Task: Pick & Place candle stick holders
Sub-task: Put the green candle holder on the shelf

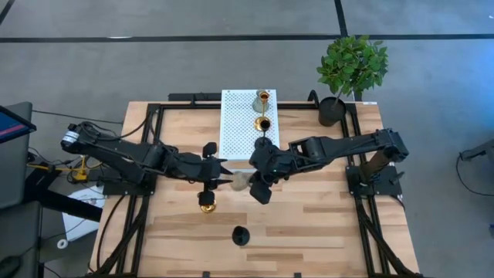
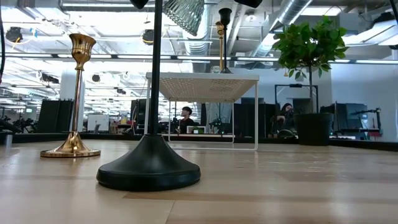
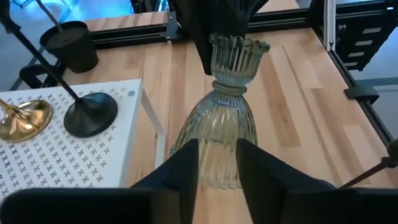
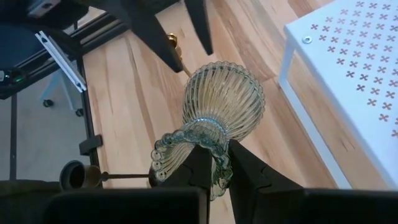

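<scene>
Right now both arms meet over the middle of the wooden table (image 1: 324, 224), at one ribbed, clear glass candle holder (image 1: 242, 181) held above the boards. The left gripper (image 1: 218, 174) reaches in from the left edge; in its wrist view its two dark fingers (image 3: 186, 171) are still short of the wide fluted base, with the glass ahead of them, not yet clamped on it. To its near side, a gold brass candlestick with a round base (image 1: 206, 203) stands on the table, and further toward the near edge stands a tall black candlestick with a domed foot (image 1: 241, 235).

Moving right, the right gripper (image 1: 261, 187) has its jaws closed on the glass holder's narrow scalloped cup end, so this looks to me like a hand-over between the arms.

At the far edge, a white perforated metal shelf (image 1: 235, 123) already carries three pieces: a pale silvery one (image 1: 259, 100), a gold one (image 1: 263, 96) and a black one (image 1: 264, 135). A black pot with a green leafy plant (image 1: 333, 108) sits near the far right corner.

By my reckoning about half is done: three holders are placed, one is in the air, and two still wait on the table.
</scene>
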You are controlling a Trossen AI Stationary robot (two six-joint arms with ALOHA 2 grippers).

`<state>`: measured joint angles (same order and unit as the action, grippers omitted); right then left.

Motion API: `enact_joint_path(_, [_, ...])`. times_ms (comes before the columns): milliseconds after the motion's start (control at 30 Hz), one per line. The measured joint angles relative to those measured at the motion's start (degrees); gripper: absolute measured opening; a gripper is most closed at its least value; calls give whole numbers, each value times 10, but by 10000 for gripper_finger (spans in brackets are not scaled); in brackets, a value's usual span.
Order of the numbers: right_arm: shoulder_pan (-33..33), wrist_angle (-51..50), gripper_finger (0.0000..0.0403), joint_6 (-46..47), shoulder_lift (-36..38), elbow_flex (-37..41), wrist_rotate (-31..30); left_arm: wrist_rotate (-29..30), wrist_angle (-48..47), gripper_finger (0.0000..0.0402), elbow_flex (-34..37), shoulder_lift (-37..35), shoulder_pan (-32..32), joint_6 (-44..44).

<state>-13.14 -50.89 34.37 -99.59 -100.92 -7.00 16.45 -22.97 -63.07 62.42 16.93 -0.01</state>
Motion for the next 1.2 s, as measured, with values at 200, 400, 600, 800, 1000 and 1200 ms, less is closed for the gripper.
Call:
enact_joint_path(200, [3,-1,16,-5,-1,0,11,-5,41,167,0,-1,1,37])
enact_joint_path(400, [7,0,16,-14,-1,0,20,-20,73,224,0,12,-1,71])
enact_joint_path(600, [10,1,16,-14,-1,0,27,-19,78,265,0,36,-2,71])
enact_joint_path(800, [11,2,16,-14,-1,0,29,-19,113,268,0,58,-1,68])
enact_joint_path(1000, [11,4,16,-14,-1,0,29,-19,152,260,0,77,-6,67])
enact_joint_path(1200, [11,4,16,-16,-1,0,28,-20,162,251,0,86,-11,55])
